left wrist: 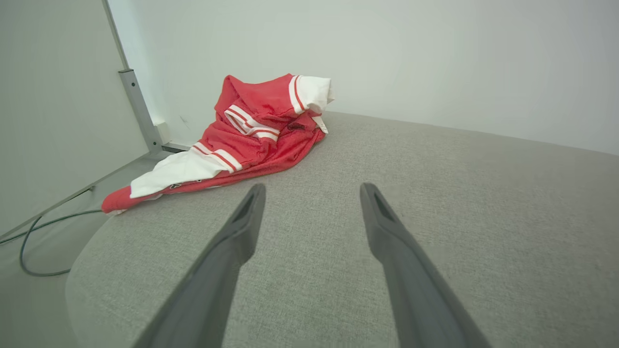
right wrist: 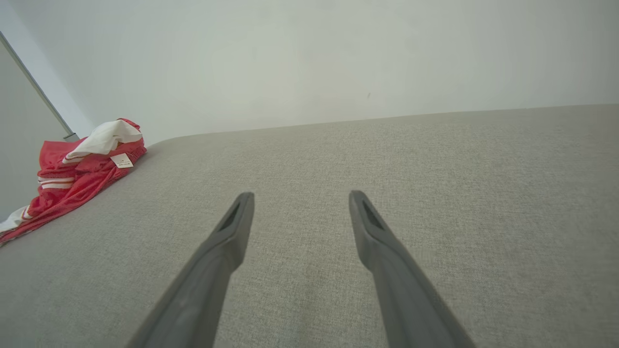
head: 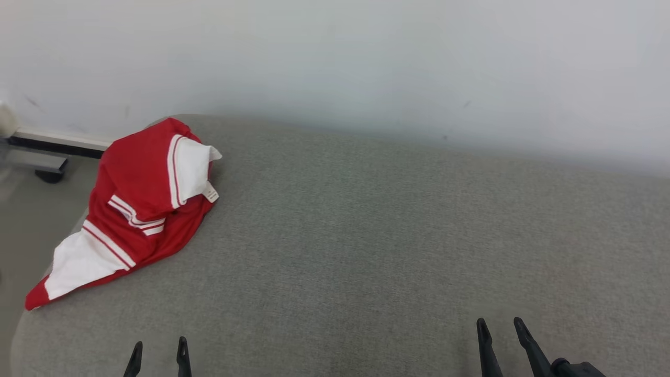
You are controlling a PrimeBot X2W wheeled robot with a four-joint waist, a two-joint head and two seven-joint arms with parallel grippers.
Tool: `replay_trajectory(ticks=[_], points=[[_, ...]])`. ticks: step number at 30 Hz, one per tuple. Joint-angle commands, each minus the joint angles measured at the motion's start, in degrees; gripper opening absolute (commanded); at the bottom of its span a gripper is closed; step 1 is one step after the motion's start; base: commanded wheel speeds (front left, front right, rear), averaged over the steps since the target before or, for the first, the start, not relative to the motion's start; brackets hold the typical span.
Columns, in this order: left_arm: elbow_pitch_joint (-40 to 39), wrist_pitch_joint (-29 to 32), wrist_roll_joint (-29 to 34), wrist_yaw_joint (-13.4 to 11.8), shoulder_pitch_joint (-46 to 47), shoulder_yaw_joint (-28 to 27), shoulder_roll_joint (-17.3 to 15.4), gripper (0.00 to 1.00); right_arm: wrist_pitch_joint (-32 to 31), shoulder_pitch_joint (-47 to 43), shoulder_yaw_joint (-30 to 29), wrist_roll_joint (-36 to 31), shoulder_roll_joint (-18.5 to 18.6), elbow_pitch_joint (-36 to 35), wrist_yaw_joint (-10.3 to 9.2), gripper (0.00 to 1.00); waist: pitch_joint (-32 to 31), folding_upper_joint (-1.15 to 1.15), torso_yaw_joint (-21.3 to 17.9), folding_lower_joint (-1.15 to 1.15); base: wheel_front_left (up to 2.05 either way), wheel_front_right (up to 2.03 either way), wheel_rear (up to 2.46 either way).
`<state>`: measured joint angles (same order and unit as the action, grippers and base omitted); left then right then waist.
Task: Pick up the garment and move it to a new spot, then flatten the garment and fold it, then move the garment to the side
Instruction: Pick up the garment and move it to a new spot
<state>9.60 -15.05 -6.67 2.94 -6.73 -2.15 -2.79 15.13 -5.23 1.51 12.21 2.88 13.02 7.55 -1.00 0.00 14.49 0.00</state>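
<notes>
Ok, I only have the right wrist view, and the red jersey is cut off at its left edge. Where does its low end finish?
Observer: The jersey ends in a red tip at the left rim of the grey fabric surface, seemingly poking just past it.
Operator: Is the left gripper near it?
Observer: No, the left gripper is open and apart from it; the jersey lies ahead, to its left.
Operator: Anything below that rim?
Observer: A dark cable lies on the floor there.
</notes>
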Motion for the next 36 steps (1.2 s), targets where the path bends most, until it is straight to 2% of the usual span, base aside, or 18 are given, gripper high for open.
replay_trajectory(ticks=[1, 8, 14, 28, 36], points=[[0.11, -0.19, 0.55, -0.28, -0.38, -0.13, -0.17, 1.00, 0.04, -0.87, 0.11, 0.46, -0.01, 0.00, -0.12, 1.00, -0.88, 0.00, 4.24, 0.00, 0.00, 0.00, 0.00], [0.29, -0.19, 1.00, -0.41, -1.09, -0.79, -0.17, 1.00, 0.05, -1.04, 0.41, 0.62, -0.02, 0.14, -0.12, 1.00, -1.55, 0.00, 9.81, 0.00, 0.00, 0.00, 0.00], [0.35, -0.19, 1.32, -0.63, -1.53, -1.75, -0.19, 1.00, 0.04, -0.93, 1.32, 0.94, -0.02, 0.31, -0.12, 1.00, -1.73, 0.00, 12.98, 0.00, 0.00, 0.00, 0.00], [-0.57, -0.19, 0.48, -1.80, -1.71, -3.01, -0.17, 1.00, 0.04, 0.60, 2.63, 0.36, -0.01, 0.91, -0.12, 1.00, -0.91, 0.00, 13.70, 0.00, 0.00, 0.00, 0.00], [0.61, -0.19, -1.02, -1.36, 0.90, -4.36, -0.18, 1.00, 0.04, -0.22, 1.98, 0.15, -0.01, 0.62, -0.12, 1.00, -1.01, 0.00, 11.86, 0.00, 0.00, 0.00, 0.00]])
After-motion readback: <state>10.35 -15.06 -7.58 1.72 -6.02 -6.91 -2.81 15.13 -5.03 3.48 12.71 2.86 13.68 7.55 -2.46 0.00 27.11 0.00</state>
